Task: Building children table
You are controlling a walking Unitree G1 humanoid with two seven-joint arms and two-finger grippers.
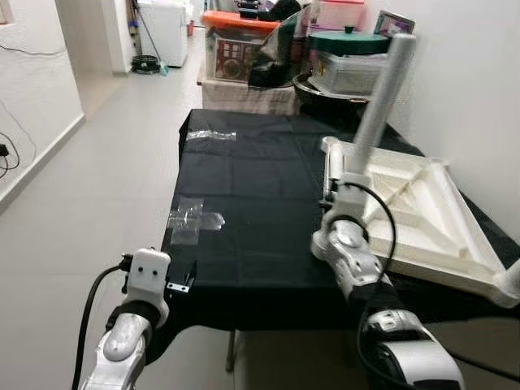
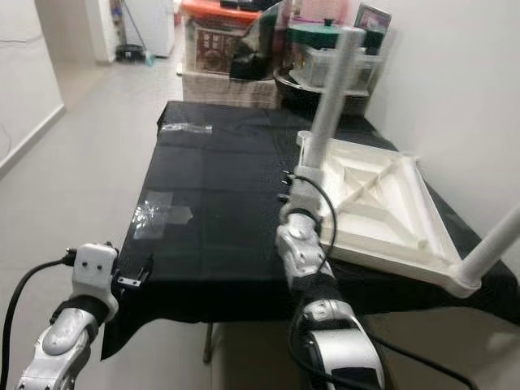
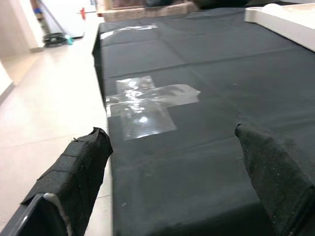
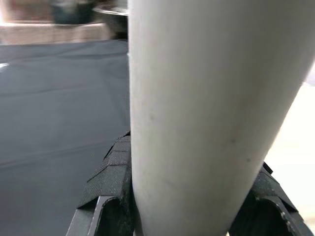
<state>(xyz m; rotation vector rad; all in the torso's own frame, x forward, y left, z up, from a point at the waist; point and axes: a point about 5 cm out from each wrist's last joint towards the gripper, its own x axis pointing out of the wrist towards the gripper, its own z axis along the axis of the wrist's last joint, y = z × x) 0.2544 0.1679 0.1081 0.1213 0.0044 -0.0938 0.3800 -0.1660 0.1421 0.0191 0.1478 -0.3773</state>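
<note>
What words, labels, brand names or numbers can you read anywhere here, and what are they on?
No text can be read.
Storage box under the orange lid: a red patterned panel, too blurred to read.
Framed picture by the wall: too small to read.
White table top, table leg, black cloth: no markings.
</note>
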